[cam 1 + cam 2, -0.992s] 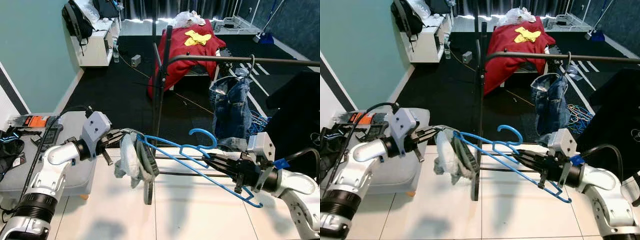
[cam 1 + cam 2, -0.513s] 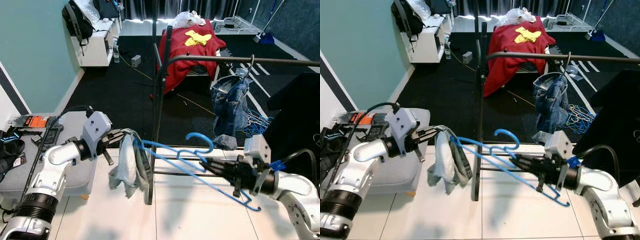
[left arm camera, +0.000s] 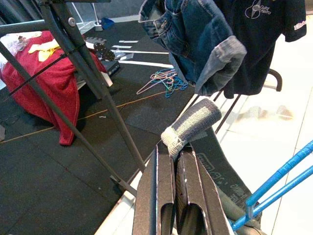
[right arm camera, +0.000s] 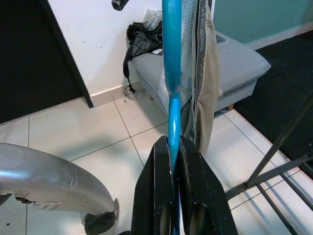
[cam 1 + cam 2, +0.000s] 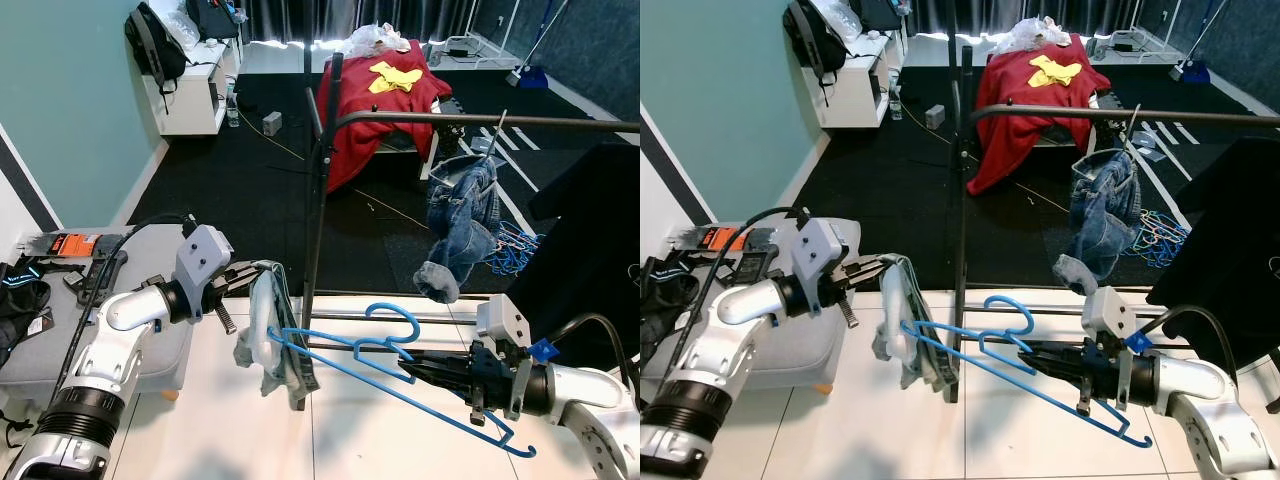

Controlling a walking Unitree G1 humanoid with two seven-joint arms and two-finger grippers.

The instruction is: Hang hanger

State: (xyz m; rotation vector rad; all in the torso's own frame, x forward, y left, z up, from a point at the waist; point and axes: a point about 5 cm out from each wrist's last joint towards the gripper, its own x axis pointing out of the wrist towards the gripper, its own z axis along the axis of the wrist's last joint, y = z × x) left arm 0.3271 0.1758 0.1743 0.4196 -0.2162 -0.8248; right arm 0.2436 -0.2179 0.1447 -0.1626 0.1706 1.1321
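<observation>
While both arms are reaching out over the white tile floor [image 5: 380, 450], the scene is reading as follows.

Right gripper: the right gripper [image 5: 420, 371] is clenching its two black fingers on the upper bar of the blue hanger [image 5: 385, 362], low and near on the right; in the right wrist view the fingers [image 4: 164, 196] are pressing the blue bar from both sides.

Hanger: it is lying tilted, its hook [image 5: 1008, 311] pointing up and its far end reaching left into the cloth; it is sitting below and nearer than the rail, apart from it.

Left gripper: the left gripper [image 5: 262, 272] is pinching the top of a grey-green garment [image 5: 272, 335] that is draping down over the hanger's left end; in the left wrist view its fingers [image 3: 161, 196] are squeezing a grey ribbed cuff [image 3: 191, 123].

Rack: the black clothes rack [image 5: 318, 200] is standing on the tiles, its horizontal rail [image 5: 480, 119] running to the right.

Jeans: blue jeans [image 5: 458, 215] are hanging from the rail on the right.

Far side: a red cloth [image 5: 375, 100] with a yellow item [image 5: 392, 75] is lying on black flooring.

Left edge: a grey ottoman [image 5: 835, 330] is sitting beside the left arm.
</observation>
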